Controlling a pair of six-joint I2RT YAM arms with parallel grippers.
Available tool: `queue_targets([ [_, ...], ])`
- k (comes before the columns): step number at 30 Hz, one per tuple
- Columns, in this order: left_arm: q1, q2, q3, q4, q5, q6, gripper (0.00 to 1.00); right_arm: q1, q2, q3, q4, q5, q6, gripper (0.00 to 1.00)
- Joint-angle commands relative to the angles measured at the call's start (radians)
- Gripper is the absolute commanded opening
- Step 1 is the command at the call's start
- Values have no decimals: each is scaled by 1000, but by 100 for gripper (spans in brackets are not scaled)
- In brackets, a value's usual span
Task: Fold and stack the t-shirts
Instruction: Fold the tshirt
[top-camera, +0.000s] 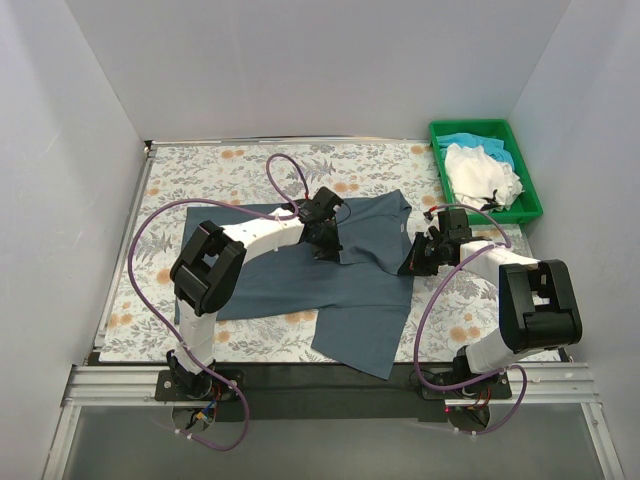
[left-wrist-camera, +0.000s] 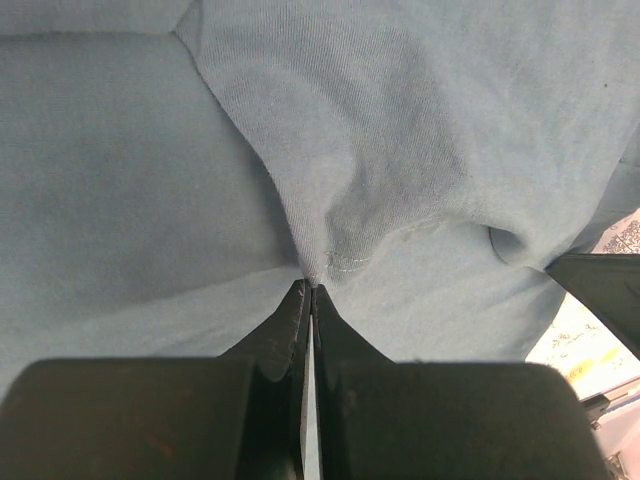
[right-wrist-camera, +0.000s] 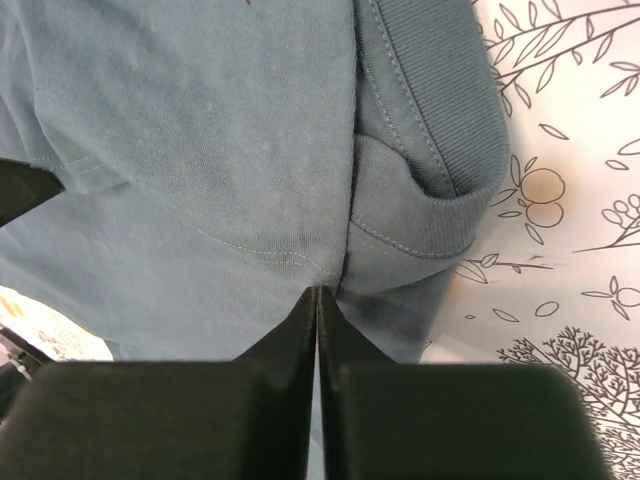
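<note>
The dark slate blue-grey t-shirt (top-camera: 300, 280) lies spread on the floral table (top-camera: 200, 170), its far right part lifted and folded over. My left gripper (top-camera: 325, 240) is shut on a pinch of this shirt's cloth (left-wrist-camera: 330, 250) near its middle. My right gripper (top-camera: 418, 258) is shut on the shirt's right edge by the ribbed collar (right-wrist-camera: 420, 170). The white t-shirt (top-camera: 483, 175) and the turquoise-blue t-shirt (top-camera: 462, 141) lie crumpled in the green tray (top-camera: 530, 195) at the far right.
White walls close in the table on three sides. The table's metal front rail (top-camera: 330, 385) carries both arm bases. Purple cables (top-camera: 430, 310) loop above the left arm (top-camera: 285, 175) and beside the right arm.
</note>
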Motion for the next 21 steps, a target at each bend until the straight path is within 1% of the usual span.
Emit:
queue_targets([
  [1,-5,-51,41,-19,-25,14,0,-6,1,-13,26,-1,-12,2],
  [6,-5,-48,60,-44,-28,20,0,-12,-16,9,-17,14,-30,1],
  [11,-6,-48,84,-70,-33,33,0,-24,-51,55,-109,41,-55,1],
  [15,-5,-48,95,-90,-30,42,0,-26,-59,64,-118,37,-67,1],
  [16,-5,-48,97,-94,-30,45,0,-26,-51,66,-118,32,-69,4],
  [18,-5,-48,106,-103,-28,51,0,-24,-45,64,-111,20,-66,12],
  [19,-5,-47,109,-107,-28,54,0,-26,-37,63,-106,15,-62,18],
  [21,-5,-45,113,-111,-21,57,0,-24,-34,60,-89,11,-56,24],
])
